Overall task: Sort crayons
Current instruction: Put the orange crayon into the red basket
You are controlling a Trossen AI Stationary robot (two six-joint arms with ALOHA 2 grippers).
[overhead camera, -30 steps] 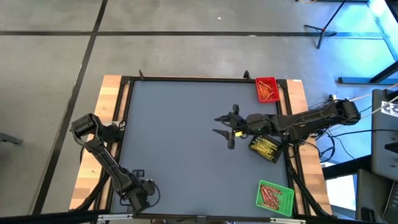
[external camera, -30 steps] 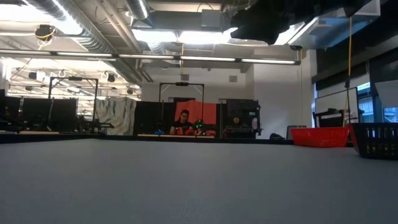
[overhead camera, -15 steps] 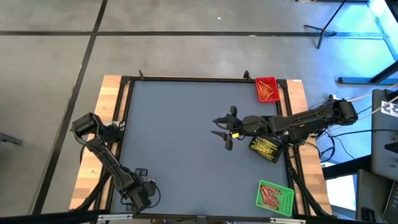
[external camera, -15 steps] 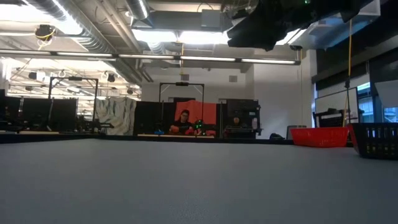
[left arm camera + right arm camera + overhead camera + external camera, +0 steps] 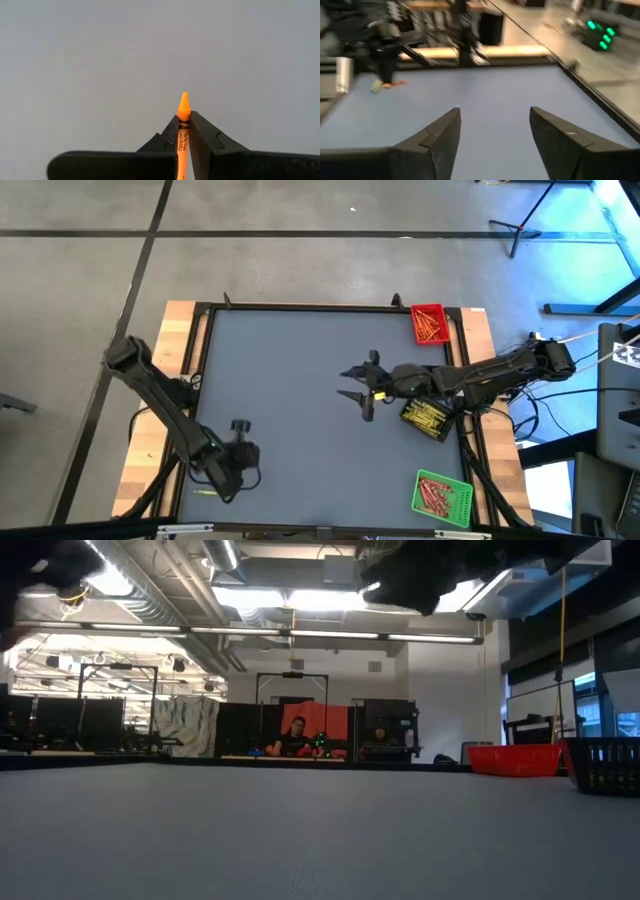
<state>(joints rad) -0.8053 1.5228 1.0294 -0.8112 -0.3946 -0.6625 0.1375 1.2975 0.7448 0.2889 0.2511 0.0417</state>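
An orange crayon (image 5: 183, 112) sticks out from my left gripper (image 5: 189, 131), which is shut on it above the grey table near the near left corner (image 5: 239, 426). My right gripper (image 5: 356, 386) hangs open over the middle of the table, its fingers (image 5: 440, 135) wide apart with nothing between them. At the right edge, a red tray (image 5: 428, 323) and a green tray (image 5: 441, 495) hold red and orange crayons, and a black tray (image 5: 425, 417) holds yellow ones. My left gripper pinches the orange crayon's paper-wrapped shaft (image 5: 183, 134) between its two fingers (image 5: 206, 135). The crayon lies along the fingers, its pointed tip (image 5: 184, 98) reaching past their ends. It is lifted clear of the table.
A small yellow-green stick (image 5: 205, 492) lies on the grey table top by the near left corner. The right arm reaches over the black tray. A black frame (image 5: 300, 307) rims the grey table top (image 5: 290, 410), which is bare between the two arms. People sit in the room beyond (image 5: 293, 736).
My left gripper has risen from the table's near edge and swung toward the middle of the table, turning as it went; its arm now shows at the upper left of the low view.
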